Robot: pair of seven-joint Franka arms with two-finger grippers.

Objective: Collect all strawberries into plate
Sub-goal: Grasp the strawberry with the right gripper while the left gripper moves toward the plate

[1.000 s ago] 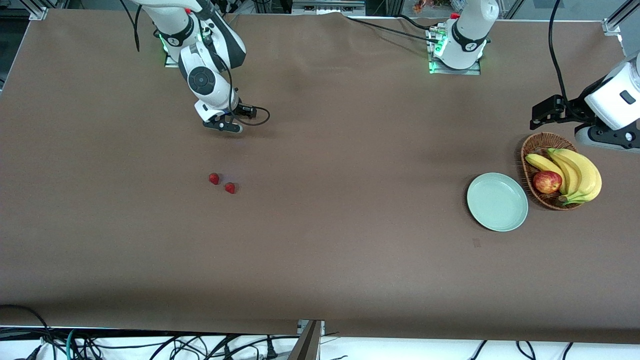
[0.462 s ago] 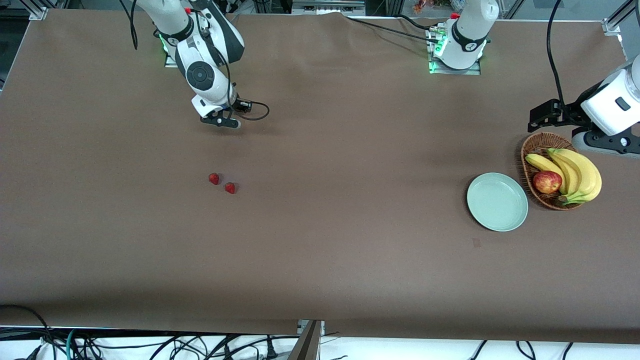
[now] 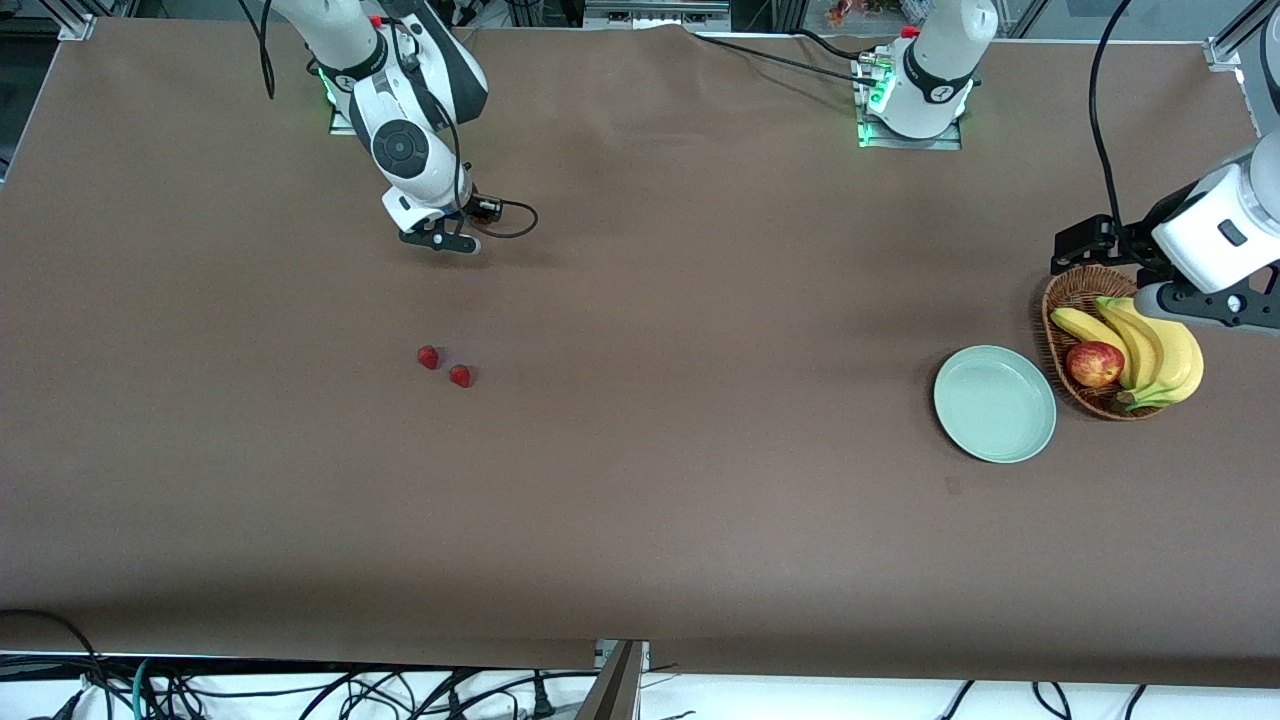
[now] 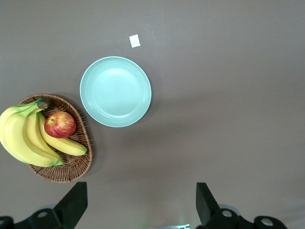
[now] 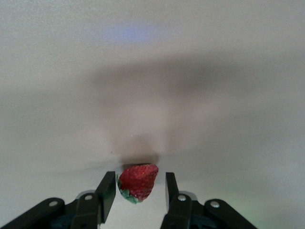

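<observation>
Matte brown tabletop; right end effector part open around bumpy strawberry; left end effector wide.

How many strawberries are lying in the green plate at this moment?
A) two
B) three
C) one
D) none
D: the plate is bare inside, two strawberries lie on the table toward the right arm's end, and a third strawberry sits between the fingers of the right gripper.
</observation>
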